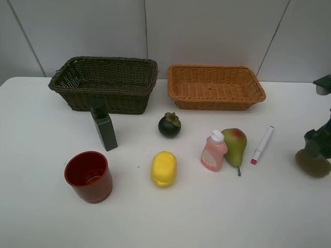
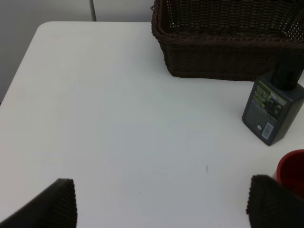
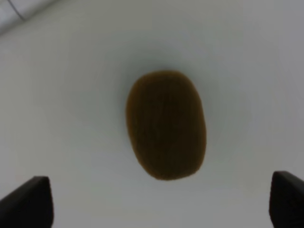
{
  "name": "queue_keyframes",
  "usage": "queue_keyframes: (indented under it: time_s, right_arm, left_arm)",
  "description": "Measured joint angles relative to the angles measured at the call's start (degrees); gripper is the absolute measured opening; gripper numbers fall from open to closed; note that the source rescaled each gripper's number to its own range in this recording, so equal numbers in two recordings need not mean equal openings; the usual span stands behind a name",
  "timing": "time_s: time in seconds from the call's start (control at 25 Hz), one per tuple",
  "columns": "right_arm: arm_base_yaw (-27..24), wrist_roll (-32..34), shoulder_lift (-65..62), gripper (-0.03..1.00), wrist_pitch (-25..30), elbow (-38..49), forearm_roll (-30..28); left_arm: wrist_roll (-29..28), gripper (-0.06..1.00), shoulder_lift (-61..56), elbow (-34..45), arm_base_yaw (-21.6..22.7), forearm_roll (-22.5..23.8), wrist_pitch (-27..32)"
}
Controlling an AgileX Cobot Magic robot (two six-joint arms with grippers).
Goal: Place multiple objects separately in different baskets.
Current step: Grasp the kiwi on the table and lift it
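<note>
Dark basket (image 1: pixel 103 98) and tan basket (image 1: pixel 214 102) sit side by side at the table's (image 1: pixel 41 206) back. Right gripper (image 3: pixel 156 203), spread wide, hovers over the kiwi (image 3: pixel 166 124) near the table's right edge; left gripper (image 2: pixel 161 204) hangs released. Best descend centred and close across the kiwi's narrow width.

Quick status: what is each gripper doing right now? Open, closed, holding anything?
Left gripper: open, holding nothing.
Right gripper: open, holding nothing, poised over the kiwi.
</note>
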Motion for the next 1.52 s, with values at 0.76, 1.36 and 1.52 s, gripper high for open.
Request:
queue_keyframes:
  time_s: [0.76, 1.36, 1.52]
  right_arm:
    - [-6.93, -6.06, 13.05, 0.98, -7.18, 0.0, 0.5]
    - [-8.32, -6.3, 21.89, 0.98, -14.95, -0.06, 1.34]
    - [-8.46, -6.3, 21.94, 0.98, -15.81, -0.06, 1.39]
  left_arm:
    - [0.0, 0.93, 0.0, 0.0, 0.0, 0.0, 0.0]
    - [0.0, 0.93, 0.0, 0.0, 0.0, 0.0, 0.0]
    - [0.0, 0.93, 0.0, 0.0, 0.0, 0.0, 0.0]
